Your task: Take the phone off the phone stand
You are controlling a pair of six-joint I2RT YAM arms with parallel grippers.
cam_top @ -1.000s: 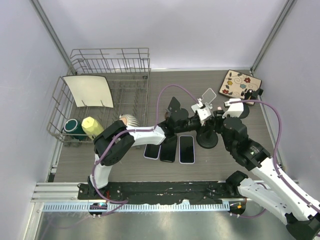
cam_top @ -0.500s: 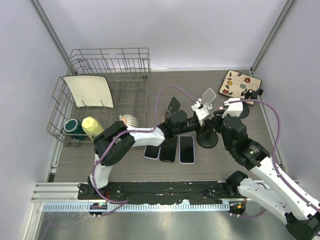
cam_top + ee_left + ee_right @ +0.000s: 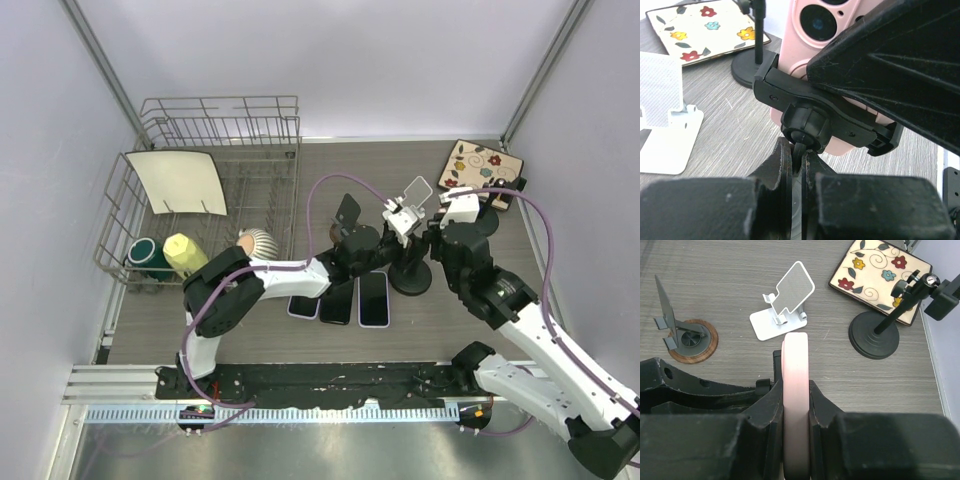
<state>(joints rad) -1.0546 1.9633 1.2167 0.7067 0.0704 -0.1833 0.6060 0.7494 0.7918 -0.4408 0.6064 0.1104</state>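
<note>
Grey table (image 3: 380, 155), rack (image 3: 222, 120), three phones (image 3: 338, 300)

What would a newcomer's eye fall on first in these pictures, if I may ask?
The pink phone stands out first: it sits mid-table, pinched edge-on by the right tool while clamped in the black stand, whose stem the left tool grips. Next come three phones lying flat in a row on the near side of it, and the wire rack at far left.
</note>
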